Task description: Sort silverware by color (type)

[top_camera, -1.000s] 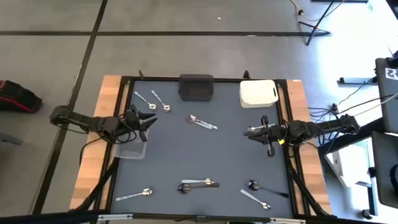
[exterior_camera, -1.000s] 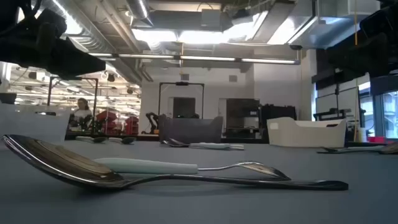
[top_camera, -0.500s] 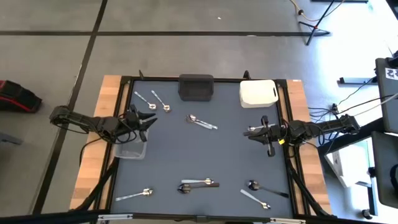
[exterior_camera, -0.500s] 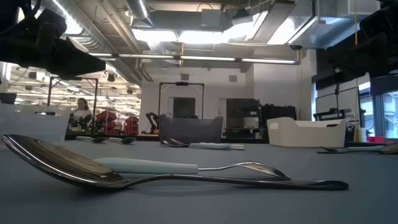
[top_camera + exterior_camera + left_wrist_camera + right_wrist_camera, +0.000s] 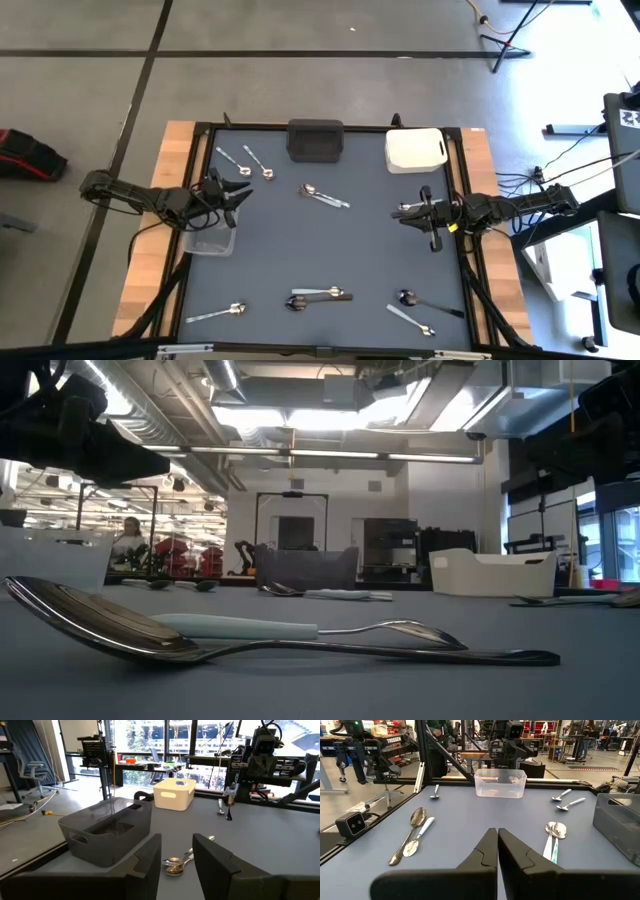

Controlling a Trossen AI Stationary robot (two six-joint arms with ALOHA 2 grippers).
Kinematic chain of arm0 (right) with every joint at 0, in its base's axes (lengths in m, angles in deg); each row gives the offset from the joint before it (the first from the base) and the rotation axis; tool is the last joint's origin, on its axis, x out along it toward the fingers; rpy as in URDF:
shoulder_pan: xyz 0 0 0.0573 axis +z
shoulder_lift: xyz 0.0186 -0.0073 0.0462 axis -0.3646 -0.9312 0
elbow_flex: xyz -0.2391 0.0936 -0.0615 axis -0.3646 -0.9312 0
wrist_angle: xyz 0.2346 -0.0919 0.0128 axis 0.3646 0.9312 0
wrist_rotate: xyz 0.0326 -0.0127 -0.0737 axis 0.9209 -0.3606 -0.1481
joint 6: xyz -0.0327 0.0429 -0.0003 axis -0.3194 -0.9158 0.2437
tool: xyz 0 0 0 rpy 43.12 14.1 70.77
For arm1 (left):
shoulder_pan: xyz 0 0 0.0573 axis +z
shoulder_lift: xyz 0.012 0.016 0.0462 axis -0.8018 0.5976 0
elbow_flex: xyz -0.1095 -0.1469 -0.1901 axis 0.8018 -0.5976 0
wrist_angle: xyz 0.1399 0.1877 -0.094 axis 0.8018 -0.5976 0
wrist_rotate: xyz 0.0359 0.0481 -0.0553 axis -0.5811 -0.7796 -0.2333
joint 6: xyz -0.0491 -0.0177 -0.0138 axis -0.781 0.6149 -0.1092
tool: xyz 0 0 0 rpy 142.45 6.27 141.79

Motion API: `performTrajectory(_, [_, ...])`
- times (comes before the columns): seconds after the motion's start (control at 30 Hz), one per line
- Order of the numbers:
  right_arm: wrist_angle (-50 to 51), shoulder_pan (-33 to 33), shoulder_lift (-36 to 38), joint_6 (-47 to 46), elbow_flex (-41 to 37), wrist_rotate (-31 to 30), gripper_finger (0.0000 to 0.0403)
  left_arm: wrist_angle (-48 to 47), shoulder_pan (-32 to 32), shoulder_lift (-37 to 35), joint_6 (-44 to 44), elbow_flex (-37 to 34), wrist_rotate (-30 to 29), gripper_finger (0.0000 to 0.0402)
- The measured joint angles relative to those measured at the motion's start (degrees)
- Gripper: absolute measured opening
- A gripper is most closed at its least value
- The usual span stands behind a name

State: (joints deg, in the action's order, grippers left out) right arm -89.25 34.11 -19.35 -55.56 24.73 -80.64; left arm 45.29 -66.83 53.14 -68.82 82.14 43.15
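Both end effectors hover empty: left end effector fingers apart above the clear bin, right end effector fingers together. Spoons lie scattered across the tabletop.

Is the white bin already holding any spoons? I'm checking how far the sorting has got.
No: in the high view the white bin shows only its bare inside, and the spoons lie scattered on the table.

Grey floor with dark seams, bright ceiling lights, tall windows.
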Motion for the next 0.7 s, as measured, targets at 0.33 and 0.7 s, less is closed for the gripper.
performTrajectory(0.33, [-0.01,0.0,0.0,0.0,0.02,0.0,0.0005,0.0,0.01,0.02,0.0,0.0,0.0,0.0105])
performTrajectory(0.7, [-0.15,-0.01,0.0,-1.21,-0.01,0.0,0.0005,0.0,0.0,0.0,0.0,0.0,0.01,0.0105])
